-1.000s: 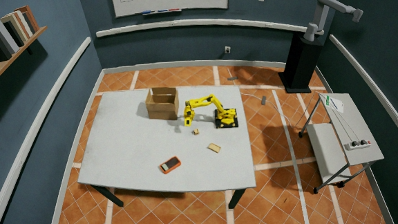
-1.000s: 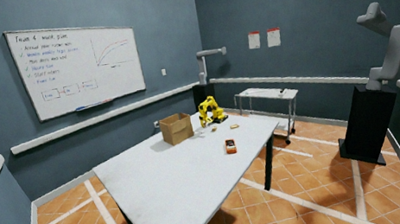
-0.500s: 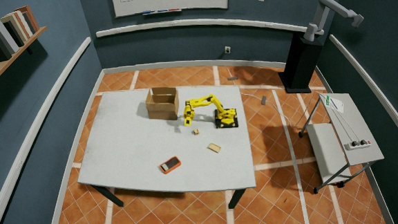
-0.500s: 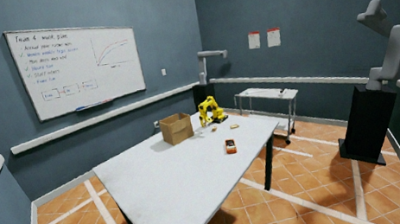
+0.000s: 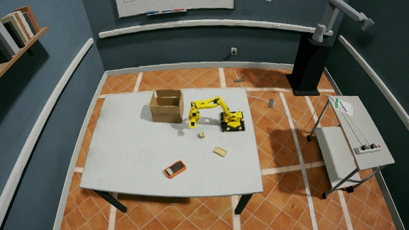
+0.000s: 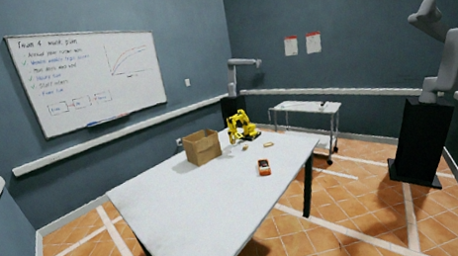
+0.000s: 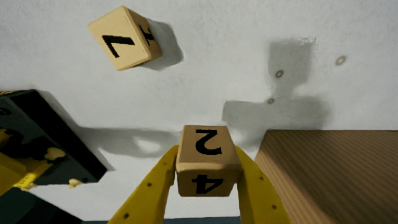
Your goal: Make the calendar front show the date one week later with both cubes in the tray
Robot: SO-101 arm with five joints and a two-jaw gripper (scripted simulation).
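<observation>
My gripper (image 5: 192,126) (image 7: 207,162) is shut on a wooden cube (image 7: 207,150) and holds it above the table, beside the cardboard box. In the wrist view this cube shows a 2 and, below it, a 4, both upside down in the picture. The other wooden cube (image 5: 202,135) (image 6: 245,148) (image 7: 117,45) rests on the table, outside the tray. Its upper face shows what looks like a 7, turned sideways; a second mark shows on its side. The small wooden tray (image 5: 220,152) (image 6: 268,144) lies on the table with no cube in it. Its month name is not legible.
An open cardboard box (image 5: 167,114) (image 6: 202,151) (image 7: 340,175) stands close to the gripper. An orange and black handheld device (image 5: 175,169) (image 6: 264,167) lies towards the table's long edge. My black base (image 5: 232,126) (image 7: 55,135) stands at one end of the table.
</observation>
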